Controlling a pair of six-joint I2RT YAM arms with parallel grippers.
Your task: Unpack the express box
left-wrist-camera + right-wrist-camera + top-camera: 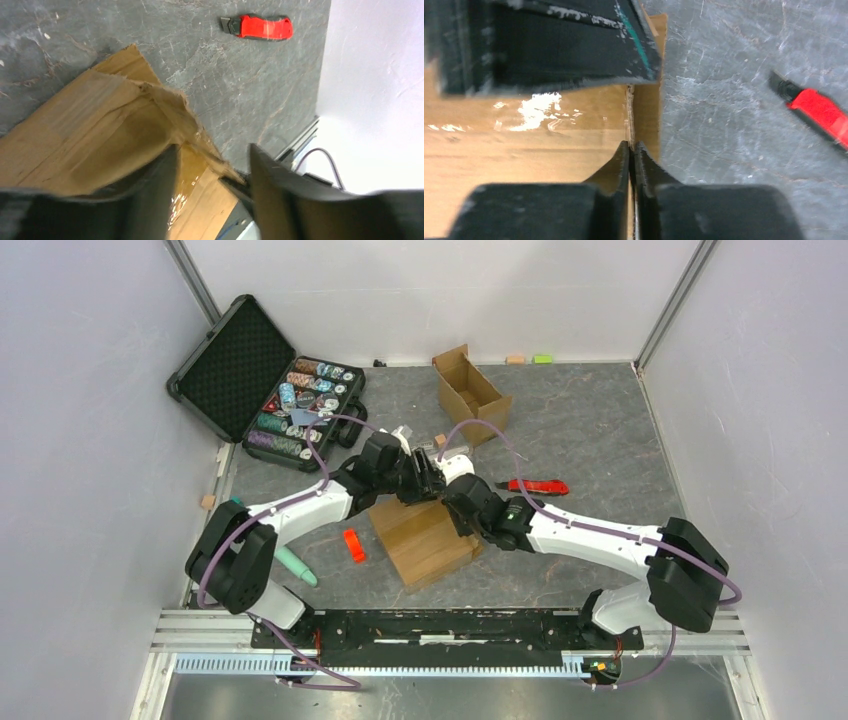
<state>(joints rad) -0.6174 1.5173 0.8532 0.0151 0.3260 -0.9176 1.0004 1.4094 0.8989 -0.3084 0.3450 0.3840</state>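
The express box [425,540], brown cardboard with a glossy taped seam, lies in the middle of the mat between the two arms. Both grippers meet over its far end. In the left wrist view a torn, raised flap [150,105] shows, and my left gripper [212,150] stands open, its edge lying in the gap between the fingers. My right gripper [630,144] is pinched shut on a thin upright edge of the box's cardboard [644,110] at the end of the taped top. A black finger of the left gripper [549,50] hangs just beyond it.
A red utility knife [537,486] lies on the mat right of the grippers. A smaller open cardboard box [472,395] stands at the back. A black case of poker chips [300,410] sits back left. An orange piece [353,545] and a teal handle [295,565] lie left of the box.
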